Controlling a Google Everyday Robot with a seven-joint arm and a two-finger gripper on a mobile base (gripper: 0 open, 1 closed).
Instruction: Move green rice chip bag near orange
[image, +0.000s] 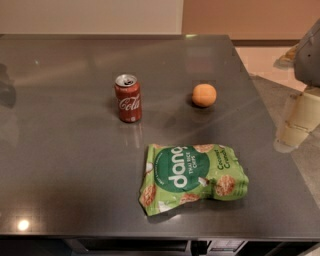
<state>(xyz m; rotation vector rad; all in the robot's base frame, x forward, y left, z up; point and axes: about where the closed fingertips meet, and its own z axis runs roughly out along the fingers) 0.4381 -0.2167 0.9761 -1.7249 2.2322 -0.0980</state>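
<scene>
The green rice chip bag (192, 176) lies flat on the dark grey table (70, 150), near the front edge and right of centre. The orange (204, 95) sits farther back, a little right of the bag's middle, with a clear gap between them. My gripper (296, 122) hangs at the right edge of the view, beyond the table's right side, well right of both the bag and the orange. It holds nothing that I can see.
A red Coca-Cola can (128, 98) stands upright left of the orange and behind the bag. The table's right edge (272, 125) runs diagonally near my gripper. A light floor and a wall lie behind the table.
</scene>
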